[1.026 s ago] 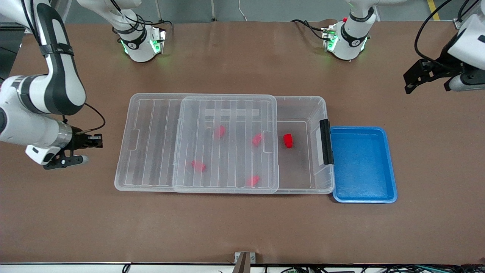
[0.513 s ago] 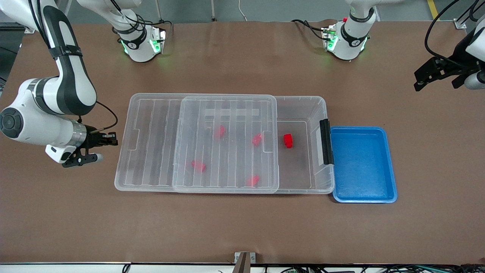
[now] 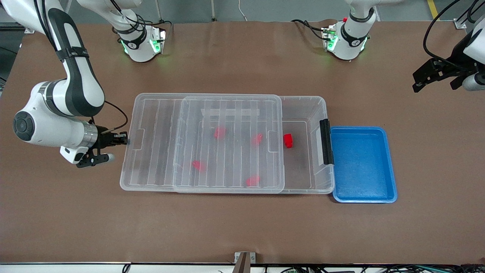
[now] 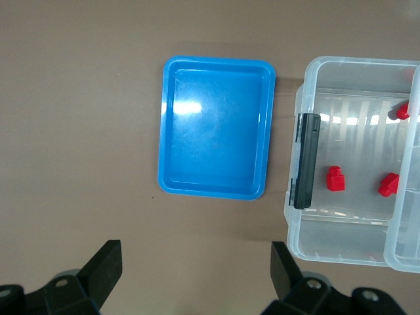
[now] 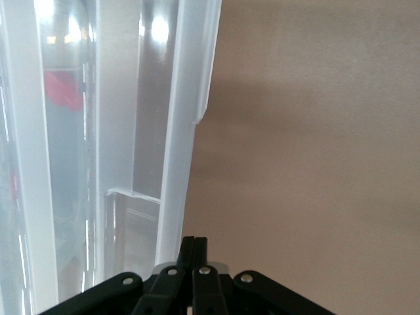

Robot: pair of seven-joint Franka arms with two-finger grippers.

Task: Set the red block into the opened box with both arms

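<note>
1. Right gripper [image 3: 123,141], fingers pressed together with nothing between them, sits low at the lid's [image 3: 201,144] short edge at the right arm's end of the table; in the right wrist view the closed fingertips [image 5: 194,252] meet the lid's rim [image 5: 187,131].
2. Left gripper [image 3: 432,74] hangs over bare table [image 3: 242,227] at the left arm's end, jaws spread wide and holding nothing; its wrist view shows both fingers [image 4: 105,269] well apart. That arm waits.
3. Red block [image 3: 288,140] lies on the floor of the box [image 3: 322,110], in the uncovered strip near the black latch [image 3: 325,141]. It is well apart from both grippers, with the whole lid between it and the right gripper. The left wrist view shows it [image 4: 335,178] just beside the latch [image 4: 303,161].
4. Four more red blocks [image 3: 219,132] lie in the box under the clear ribbed lid, seen blurred through it.
5. Lid rests across the box, overhanging it toward the right arm's end and leaving the latch end open.
6. Blue tray [image 3: 390,167] sits beside the box at its latch end, toward the left arm's end; also seen in the left wrist view [image 4: 172,131].
</note>
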